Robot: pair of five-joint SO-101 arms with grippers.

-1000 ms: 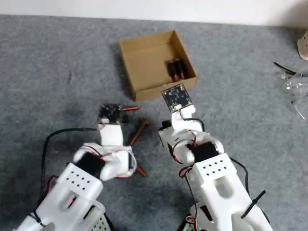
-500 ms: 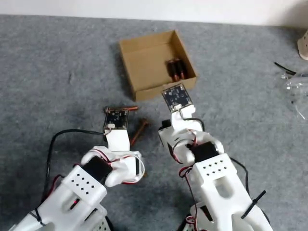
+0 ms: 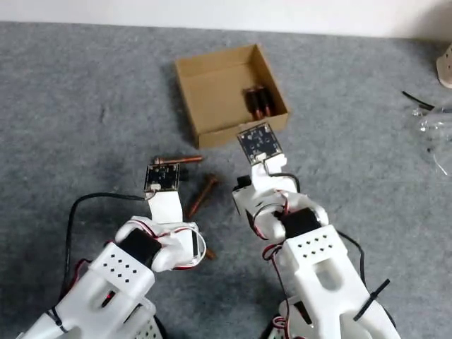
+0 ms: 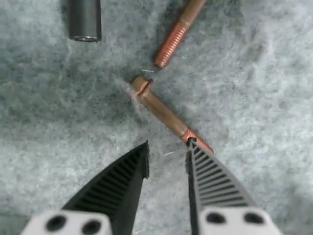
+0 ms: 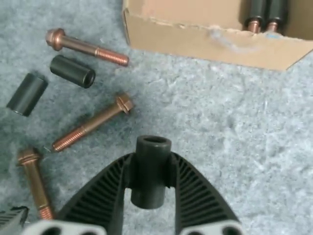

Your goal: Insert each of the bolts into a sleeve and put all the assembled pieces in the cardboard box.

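Left claw (image 4: pixel 167 149) is open a little in the left wrist view, with one tip at the threaded end of a bolt (image 4: pixel 161 110) lying on the grey carpet (image 4: pixel 254 73). In the right wrist view, the right claw (image 5: pixel 150 164) squeezes a black sleeve (image 5: pixel 154 144) near the cardboard box (image 5: pixel 205 46). In the high view, two finished pieces (image 3: pixel 258 102) lie inside the box.

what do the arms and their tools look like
Left arm and right arm: white shells with rows of small holes, black motors, red and black cables, a circuit board at each wrist. Left tool and right tool: black, ribbed and tapering.
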